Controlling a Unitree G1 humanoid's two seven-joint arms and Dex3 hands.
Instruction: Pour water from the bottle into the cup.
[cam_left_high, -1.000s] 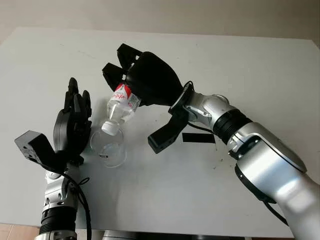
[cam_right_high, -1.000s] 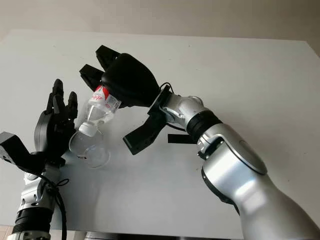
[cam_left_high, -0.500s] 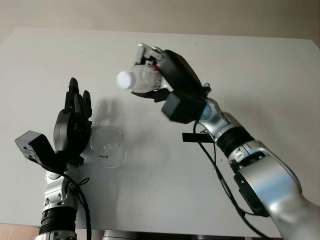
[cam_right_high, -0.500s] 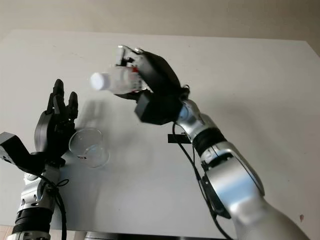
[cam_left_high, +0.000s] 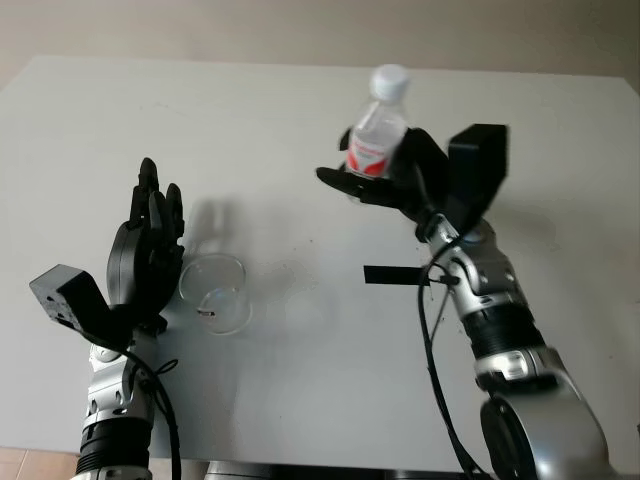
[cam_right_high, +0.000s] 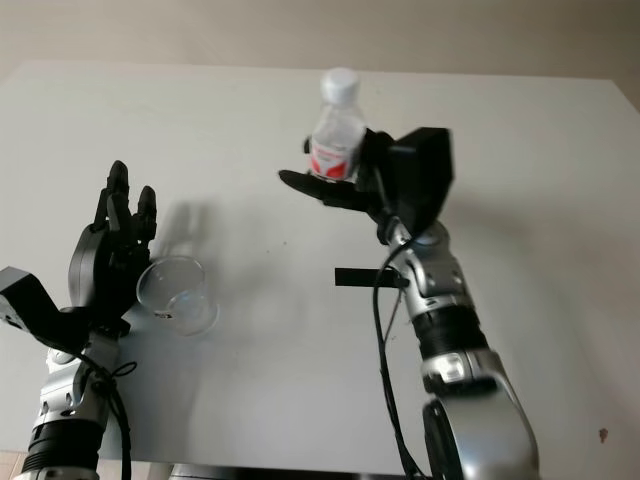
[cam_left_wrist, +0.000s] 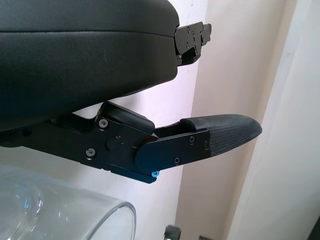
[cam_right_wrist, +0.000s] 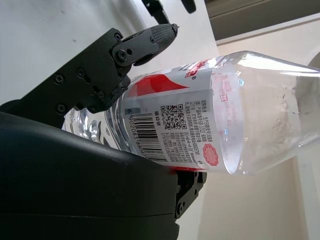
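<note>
My right hand (cam_left_high: 385, 180) is shut on a clear plastic bottle (cam_left_high: 376, 134) with a red and white label and a white cap, held upright above the table's middle right. The label and barcode show close up on the bottle (cam_right_wrist: 200, 125) in the right wrist view. A clear glass cup (cam_left_high: 214, 293) stands upright on the white table at the left. My left hand (cam_left_high: 148, 245) is open, right beside the cup's left side. The cup's rim (cam_left_wrist: 75, 220) shows under the left hand's fingers (cam_left_wrist: 220, 135).
A short black strip (cam_left_high: 396, 275) lies on the white table (cam_left_high: 300, 110) below the right hand, with a black cable hanging from the right arm. The table's far edge meets a beige wall.
The right hand swung the bottle from tipped over the cup, up and to the right, until it stands upright away from the cup. The left hand and cup stayed put.
</note>
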